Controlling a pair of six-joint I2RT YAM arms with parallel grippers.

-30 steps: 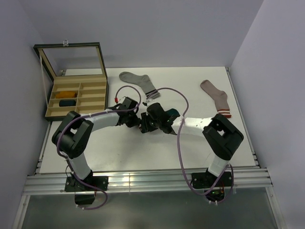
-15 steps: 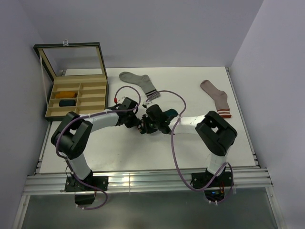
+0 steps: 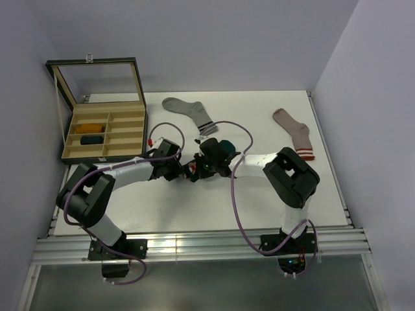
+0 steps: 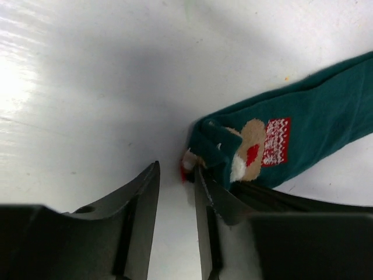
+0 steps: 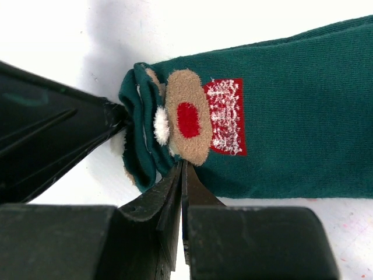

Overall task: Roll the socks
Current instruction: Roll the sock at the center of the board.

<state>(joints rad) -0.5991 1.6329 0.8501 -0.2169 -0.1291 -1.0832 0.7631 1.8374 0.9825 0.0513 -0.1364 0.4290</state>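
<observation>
Right gripper (image 5: 181, 166) pinches teal sock (image 5: 291, 134); left wrist view shows left gripper (image 4: 177, 170) slightly parted, empty.

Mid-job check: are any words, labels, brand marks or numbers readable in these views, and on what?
No readable text in any view.
The red patch on the teal sock has a white knitted pattern, not letters.
The organizer box shows no marking large enough to read.
</observation>
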